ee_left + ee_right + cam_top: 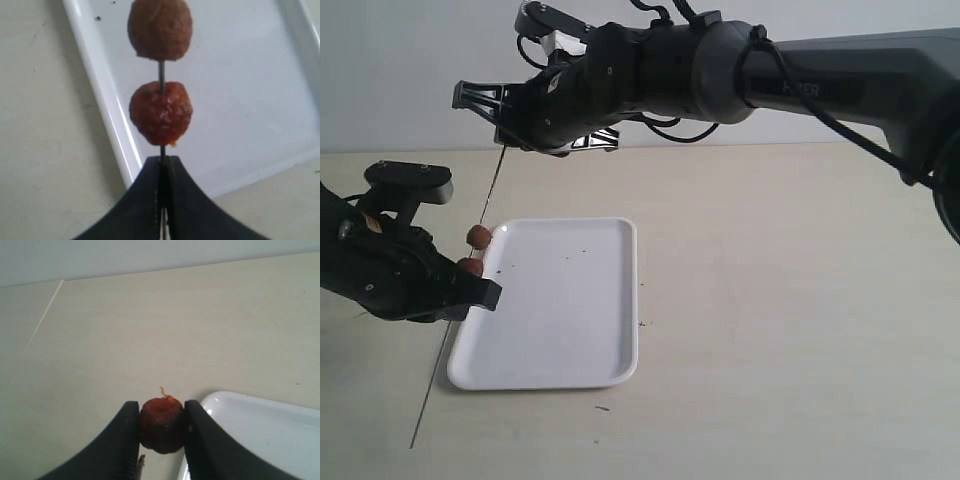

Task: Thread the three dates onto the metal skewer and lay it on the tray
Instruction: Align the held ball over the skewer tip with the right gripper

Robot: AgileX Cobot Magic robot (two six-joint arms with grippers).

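Observation:
My left gripper (478,292) (162,162) is shut on the metal skewer (492,190) (162,75), a thin rod that slants up over the tray's left edge. Two dates are threaded on it just beyond the jaws: one (470,267) (161,112) close to them, the other (478,236) (160,29) a little farther along. My right gripper (495,120) (161,415) hangs at the skewer's upper end, shut on the third date (161,425). The skewer's tip (141,464) shows just beside that date, apart from it. The white tray (570,330) (240,100) (260,425) lies below.
The skewer's lower end reaches past the tray's near left corner to the tabletop (412,445). The beige table (790,300) extends to the right of the tray. A few dark specks lie on the tray and on the table near it.

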